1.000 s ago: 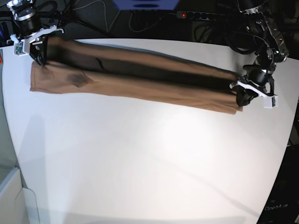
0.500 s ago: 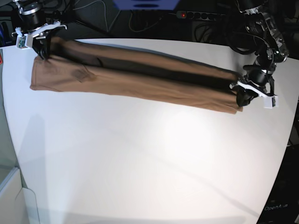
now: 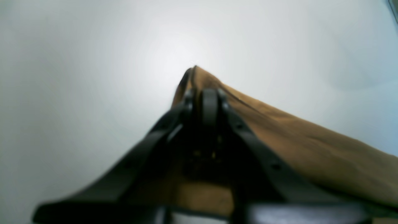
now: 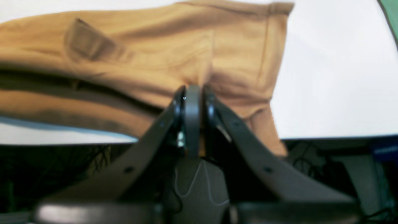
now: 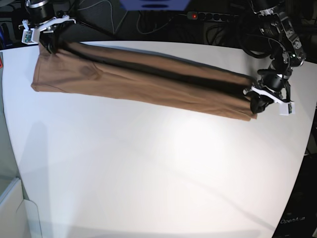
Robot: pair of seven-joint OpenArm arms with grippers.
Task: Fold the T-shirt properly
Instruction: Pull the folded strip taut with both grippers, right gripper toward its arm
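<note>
Two end effectors, each clamped on one end of the T-shirt (image 5: 143,82). Stretched as a long, narrow tan-brown band across the far part of the white tabletop (image 5: 158,168), running from far left down toward the right edge in the base view. Right end effector (image 5: 49,30) at the far-left corner, jaws closed on the cloth just past the tabletop's back edge; in its wrist view, fingers pinched together on a bunched fold (image 4: 192,102), a hemmed edge hanging to the right. Left end effector (image 5: 257,101) at the band's right end, likewise closed on the cloth; in its wrist view, a peak of fabric (image 3: 199,77) poking out beyond the closed tips, though blurred there, so possibly more than one layer caught. Dark lengthwise crease down the middle of the band. Behind the tabletop, a dark tangle of cables (image 5: 148,20) and a power strip with a red light (image 5: 194,16). Nothing lying on the cloth or between the arms.
</note>
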